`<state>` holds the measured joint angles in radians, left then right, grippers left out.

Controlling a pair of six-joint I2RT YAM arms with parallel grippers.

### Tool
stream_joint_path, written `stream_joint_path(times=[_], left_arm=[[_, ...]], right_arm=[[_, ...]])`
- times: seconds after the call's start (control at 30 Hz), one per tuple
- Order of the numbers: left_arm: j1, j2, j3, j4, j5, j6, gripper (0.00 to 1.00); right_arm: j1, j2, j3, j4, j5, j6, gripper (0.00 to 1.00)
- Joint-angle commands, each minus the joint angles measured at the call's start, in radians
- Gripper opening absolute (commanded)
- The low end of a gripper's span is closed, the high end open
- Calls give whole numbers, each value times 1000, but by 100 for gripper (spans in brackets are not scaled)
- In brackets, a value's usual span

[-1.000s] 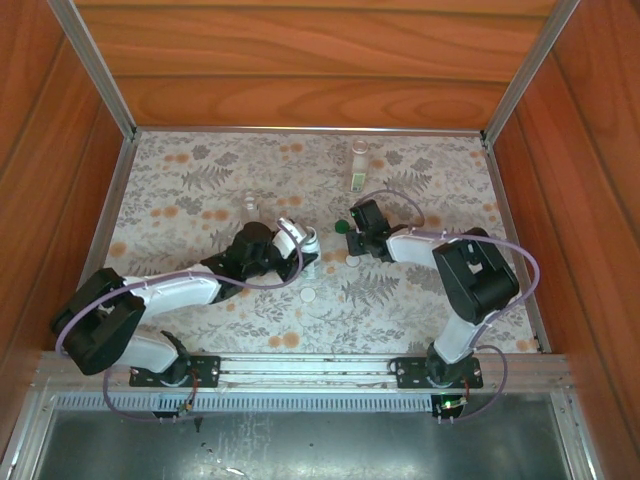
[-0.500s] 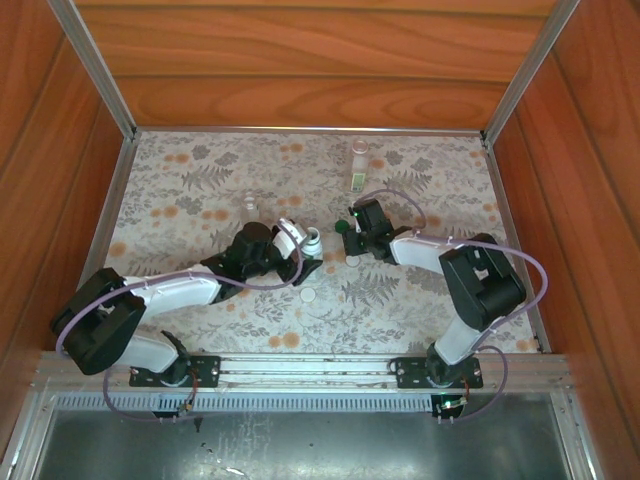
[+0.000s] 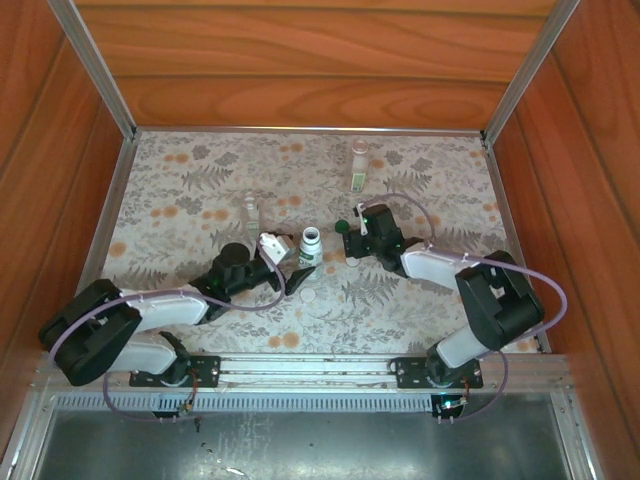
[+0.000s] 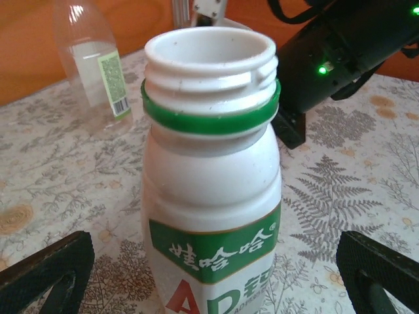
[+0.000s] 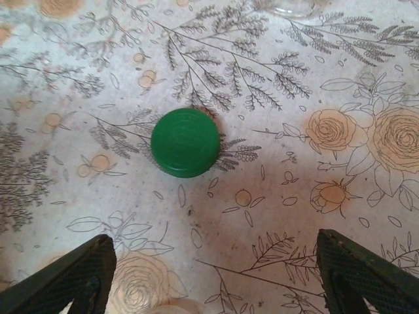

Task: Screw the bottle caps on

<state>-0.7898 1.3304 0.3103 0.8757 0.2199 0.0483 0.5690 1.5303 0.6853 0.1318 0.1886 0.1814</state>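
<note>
The white bottle [image 3: 311, 245] with a green label stands upright and uncapped, its green neck ring bare [image 4: 209, 196]. My left gripper [image 3: 296, 264] is open just left of it, one finger [image 4: 46, 275] on each side, neither touching. The dark green cap [image 3: 341, 226] lies flat on the cloth [image 5: 185, 142]. My right gripper [image 3: 352, 238] hovers open beside and above the cap [image 5: 216, 281], holding nothing. Two white caps [image 3: 352, 262] [image 3: 309, 296] lie loose nearby. A clear bottle with a yellow-green label [image 3: 358, 165] stands at the back, and a shorter clear one [image 3: 250, 207] at the left.
A floral cloth [image 3: 200, 180] covers the table, with wooden walls on three sides and metal rails at the edges. In the left wrist view the right arm's black wrist [image 4: 340, 52] sits close behind the white bottle. One white cap's edge [image 5: 170, 307] shows between the right fingers.
My left gripper has opened, let go of the white bottle and drawn back toward the near left. My right gripper has opened wider by the green cap.
</note>
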Motion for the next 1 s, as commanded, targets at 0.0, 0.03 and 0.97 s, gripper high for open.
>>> stream_joint_path(times=[0.0, 0.03, 0.97], left_arm=[[3, 82, -40, 288, -24, 1, 100], [2, 112, -40, 330, -16, -3, 100], [5, 395, 45, 542, 78, -75, 76]], right_arm=[[2, -43, -23, 93, -16, -1, 87], [2, -50, -24, 92, -14, 0, 88], [2, -79, -34, 65, 5, 7, 90]])
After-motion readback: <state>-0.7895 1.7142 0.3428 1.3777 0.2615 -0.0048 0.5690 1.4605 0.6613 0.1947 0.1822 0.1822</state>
